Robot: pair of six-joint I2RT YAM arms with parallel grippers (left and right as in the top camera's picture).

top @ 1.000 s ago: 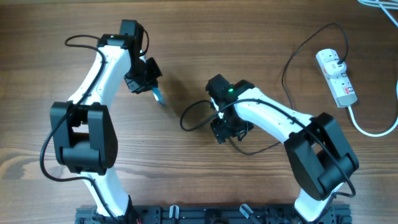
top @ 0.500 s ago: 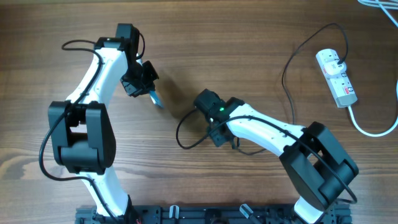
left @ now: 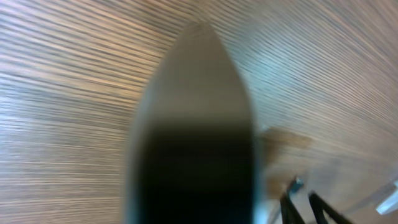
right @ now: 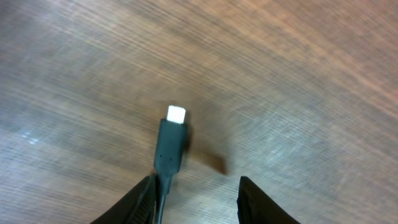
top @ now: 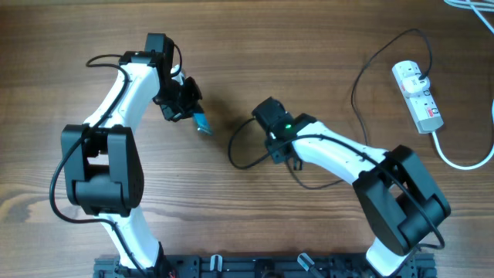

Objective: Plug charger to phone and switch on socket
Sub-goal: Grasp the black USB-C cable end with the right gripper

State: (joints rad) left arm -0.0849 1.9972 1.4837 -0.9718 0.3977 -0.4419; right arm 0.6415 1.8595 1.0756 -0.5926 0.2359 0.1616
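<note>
From overhead, the left end effector (top: 191,112) is closed on the phone (top: 201,123), whose cyan face juts out tilted, left of the middle of the bench (top: 309,46) and nearer its far edge. The right end effector (top: 276,149) sits near the middle of the bench. The charger (top: 356,85) loops beside it, then trails off toward the socket (top: 417,96), which lies by the far right corner with its thick white cord (top: 455,158) curving along the right edge.

The left wrist view is badly blurred. A broad dark shape (left: 193,137) fills the middle – possibly the phone seen edge-on.

In the right wrist view the end effector (right: 196,196) has its jaws partly apart. The connector (right: 169,146) sticks out beyond the fingers (right: 255,199), pale tip foremost, with its lead running close along one finger – whether it is pinched I cannot tell. A shadow lies on the wood beside it.
</note>
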